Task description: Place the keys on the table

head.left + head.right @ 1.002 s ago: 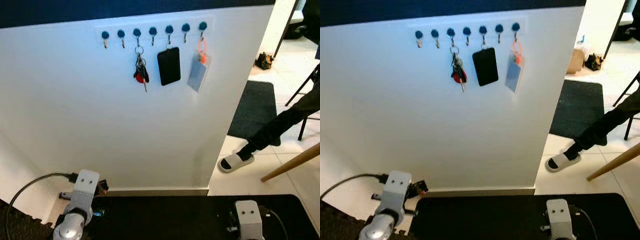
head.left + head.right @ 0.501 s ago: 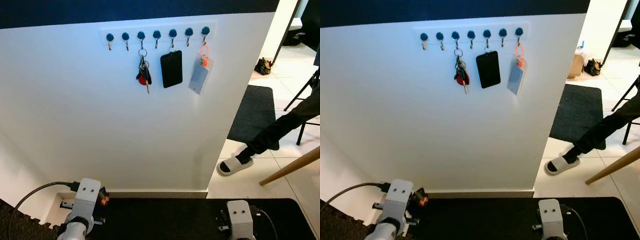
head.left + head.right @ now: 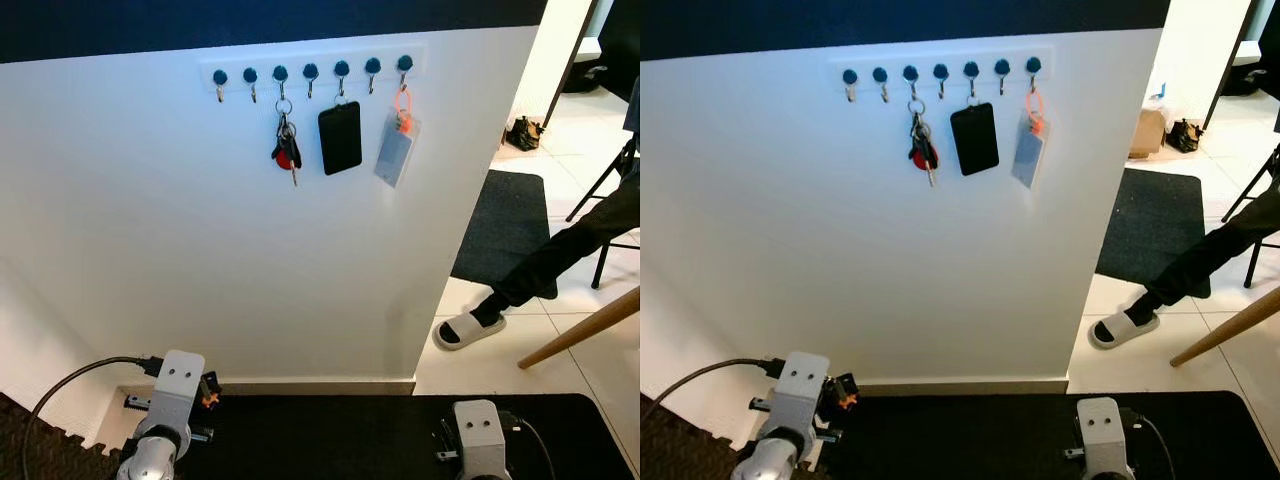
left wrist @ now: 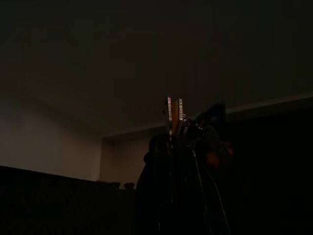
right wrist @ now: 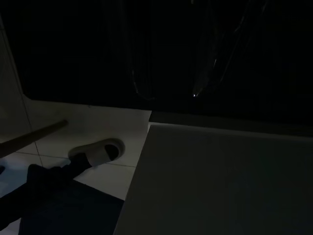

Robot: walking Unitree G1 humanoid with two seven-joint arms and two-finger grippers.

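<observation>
While the whole scene has slid only a little since a second ago (the head camera has shifted, not the things), the keys hang where they did, on the third hook from the left of the hook rail on the white wall, just left of the black card holder. Both arms stay low at the near edge, left arm and right arm, and whether either pincer is released or clenched I cannot tell. I judge the task barely begun: the keys are not yet reached, and a person's leg stretches in at far right.
</observation>
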